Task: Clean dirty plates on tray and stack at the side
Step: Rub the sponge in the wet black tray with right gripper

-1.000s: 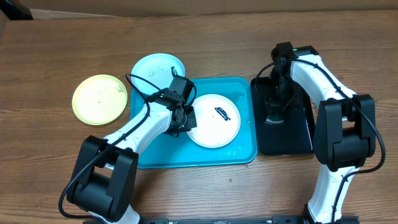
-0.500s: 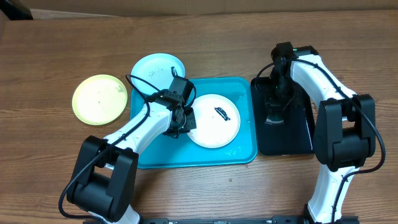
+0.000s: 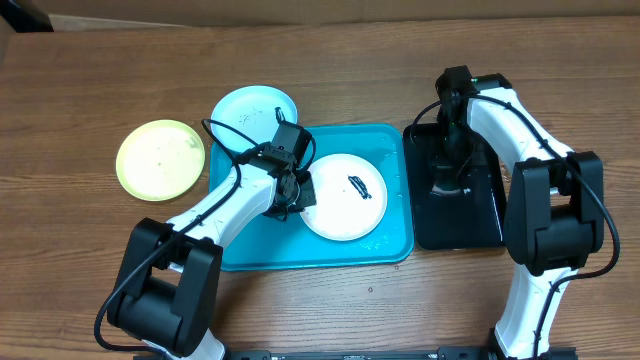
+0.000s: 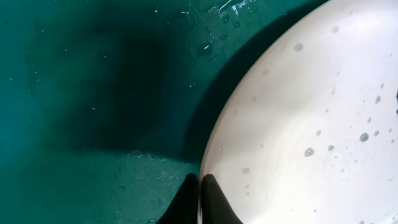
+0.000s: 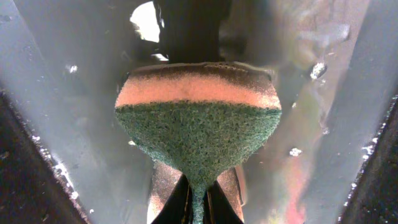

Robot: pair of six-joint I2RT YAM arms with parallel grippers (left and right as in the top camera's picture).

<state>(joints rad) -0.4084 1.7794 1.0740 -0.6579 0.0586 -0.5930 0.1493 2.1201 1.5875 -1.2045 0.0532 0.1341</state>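
Now that the left gripper (image 4: 199,188) has clenched on the white plate (image 3: 340,205) at its left rim, that smeared plate, right of centre in the turquoise tray (image 3: 392,140), looks steadied for scrubbing; the right gripper (image 5: 198,194) grasps a sponge (image 5: 198,118) over the black tray (image 3: 480,215).

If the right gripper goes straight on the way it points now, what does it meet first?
Probably the black tray floor, through the sponge that the right gripper pinches; depth is unclear.

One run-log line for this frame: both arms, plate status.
left gripper: shut on white plate rim, in tray | right gripper: shut on sponge, over black tray | plate: dark smear present
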